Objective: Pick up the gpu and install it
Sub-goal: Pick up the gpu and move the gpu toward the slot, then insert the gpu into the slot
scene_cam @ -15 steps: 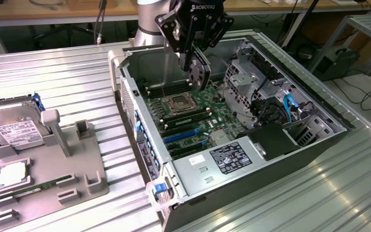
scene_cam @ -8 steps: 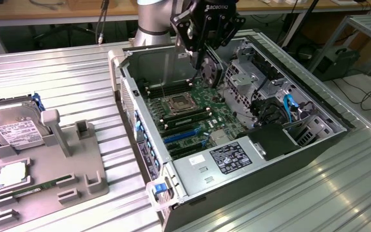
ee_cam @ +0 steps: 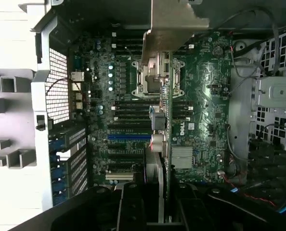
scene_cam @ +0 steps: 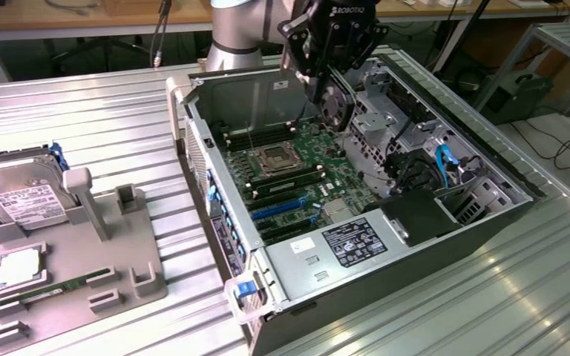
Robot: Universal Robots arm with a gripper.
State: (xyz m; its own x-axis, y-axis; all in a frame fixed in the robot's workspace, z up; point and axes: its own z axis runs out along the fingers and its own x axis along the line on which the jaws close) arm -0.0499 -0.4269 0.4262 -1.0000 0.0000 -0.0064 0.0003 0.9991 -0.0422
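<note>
The gpu (scene_cam: 335,106), a thin black card with a round fan on its face, hangs upright above the open computer case (scene_cam: 216,141). My gripper (scene_cam: 325,80) is shut on its upper edge. In the wrist view the gpu (ee_cam: 156,159) shows edge-on between my gripper's (ee_cam: 157,211) dark fingers (ee_cam: 131,207), and its pale metal bracket (ee_cam: 176,24) sticks out at the far end. The card hovers over the motherboard (scene_cam: 305,174), near the CPU socket (scene_cam: 277,157) and apart from the blue slots (scene_cam: 280,208).
A grey fixture (scene_cam: 116,252) at the exterior view's left holds a silver hard drive (scene_cam: 18,196), a CPU (scene_cam: 15,271) and a green memory stick (scene_cam: 53,291). Inside the case are the power supply (scene_cam: 355,245), a drive cage (scene_cam: 384,111) and blue cables (scene_cam: 441,167).
</note>
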